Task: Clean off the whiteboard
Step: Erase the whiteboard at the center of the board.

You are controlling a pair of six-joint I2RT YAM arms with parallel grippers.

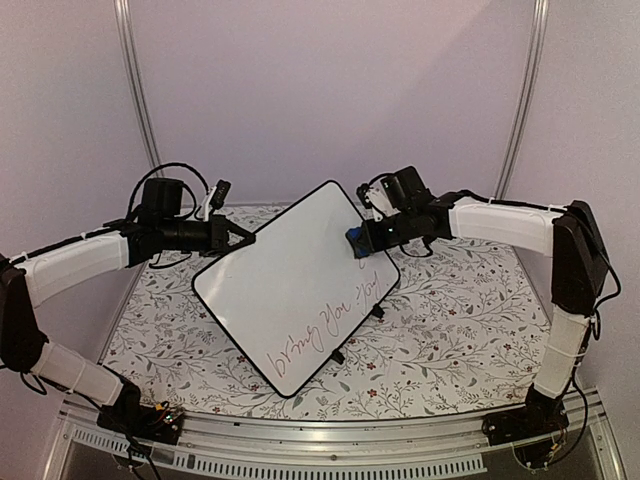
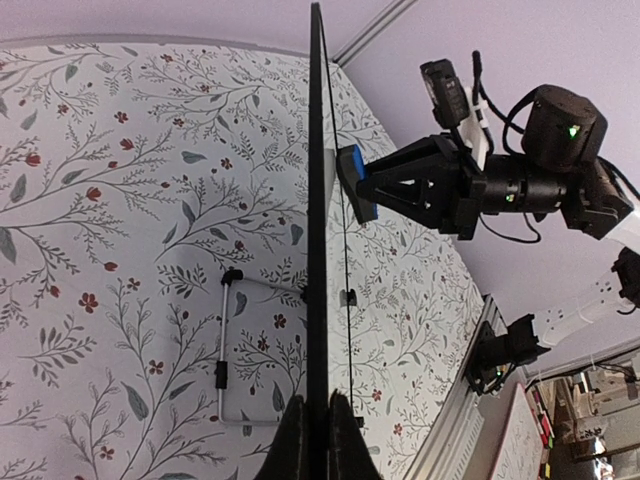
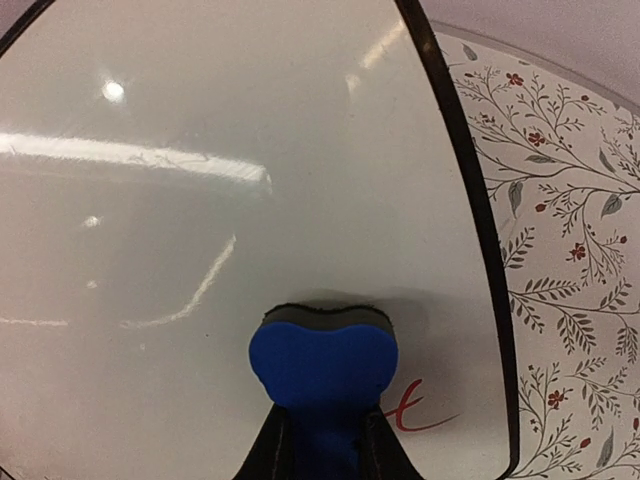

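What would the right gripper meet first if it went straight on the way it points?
The whiteboard: the blue eraser in the right gripper seems pressed against its face, beside the red writing.

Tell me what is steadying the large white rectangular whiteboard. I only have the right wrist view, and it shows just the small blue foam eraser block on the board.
Observer: The left gripper is shut on the black rim of the whiteboard, on the side away from your eraser.
Operator: How much writing is on it?
Observer: One line of red handwriting runs along the right-hand edge down to the near corner. The blue eraser sits just past its far end.
Operator: Is the pad flat on the board?
Observer: Seen edge-on from the left wrist, the right gripper holds it tilted against the face.
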